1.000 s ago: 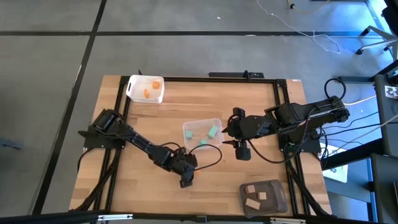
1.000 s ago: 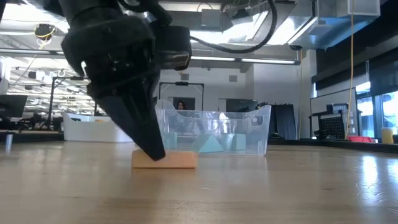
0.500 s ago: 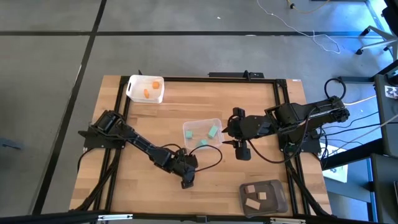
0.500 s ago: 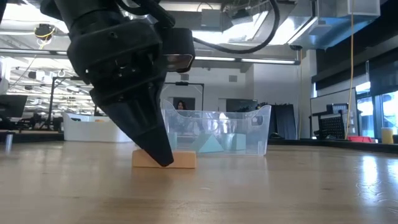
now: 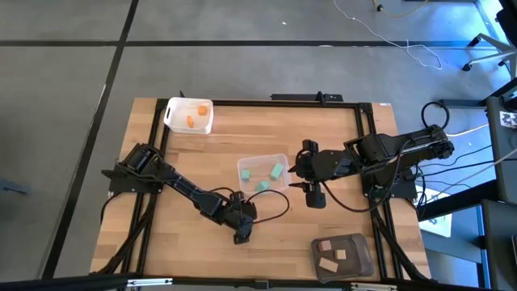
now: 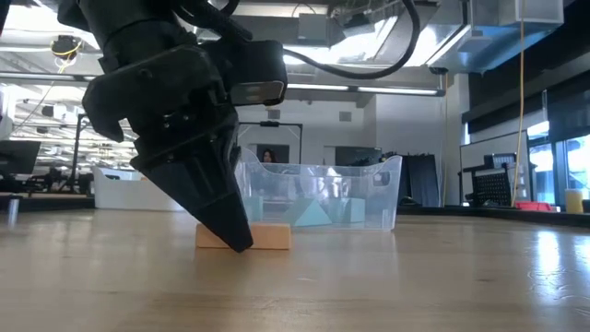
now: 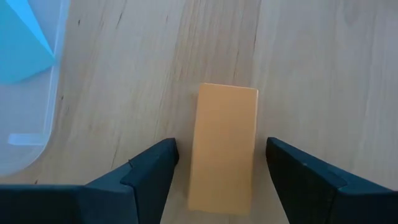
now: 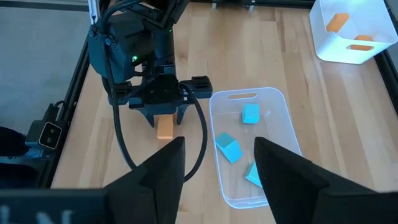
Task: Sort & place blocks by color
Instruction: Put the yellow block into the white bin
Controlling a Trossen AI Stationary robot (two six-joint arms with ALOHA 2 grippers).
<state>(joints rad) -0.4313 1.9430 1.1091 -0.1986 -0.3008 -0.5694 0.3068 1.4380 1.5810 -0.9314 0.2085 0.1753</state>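
On the wooden table [image 5: 186, 153] just beside the clear tub [image 5: 262, 173], I have the left gripper [image 7: 217, 163] spread wide astride the orange block [image 7: 222, 146], gripping nothing, ready to close; the right gripper [image 8: 216, 163] waits over the tub, parted and empty.

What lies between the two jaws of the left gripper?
The orange block lies flat on the table between the open jaws of the left gripper; the left wrist view shows gaps on both sides.

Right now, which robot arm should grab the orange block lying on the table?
The left. Its gripper is already down at the table with open jaws on both sides of the orange block. The right gripper hangs beside the clear tub, farther off.
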